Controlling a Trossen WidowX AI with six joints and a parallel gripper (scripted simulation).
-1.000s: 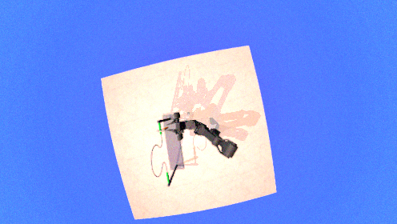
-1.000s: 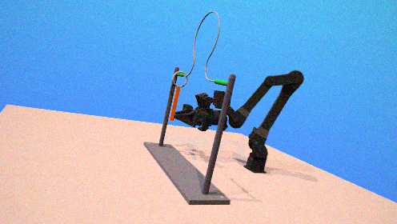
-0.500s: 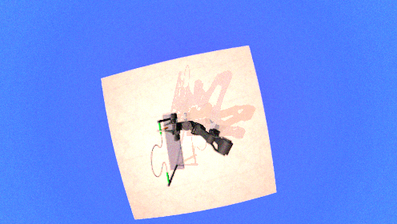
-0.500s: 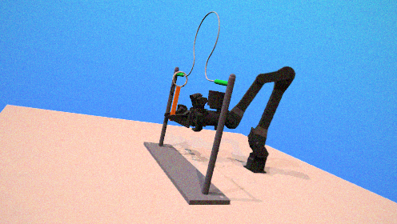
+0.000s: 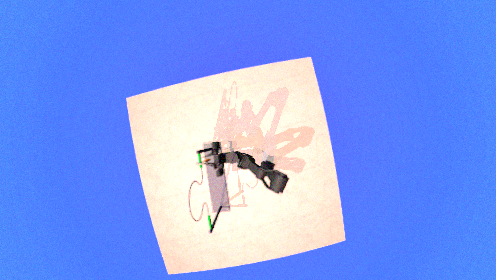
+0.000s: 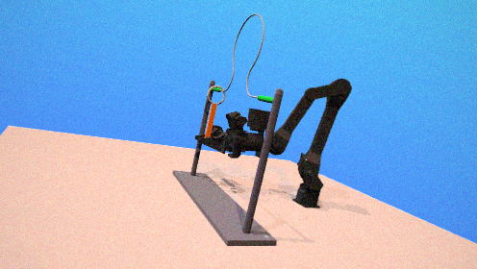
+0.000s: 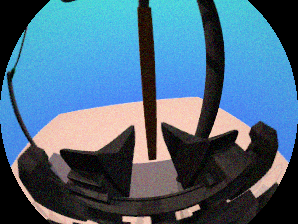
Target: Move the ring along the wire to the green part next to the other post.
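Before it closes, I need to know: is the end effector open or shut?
Open: the handle shows between its parted fingers.

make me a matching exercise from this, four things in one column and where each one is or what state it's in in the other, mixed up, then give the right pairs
1. ring
2. handle
3. gripper
4. base plate

A. grey, under both posts
B. open, fingers apart
C. on the green part by the post farther from the exterior camera
D. orange, hanging down

Pairs: 1-C, 2-D, 3-B, 4-A
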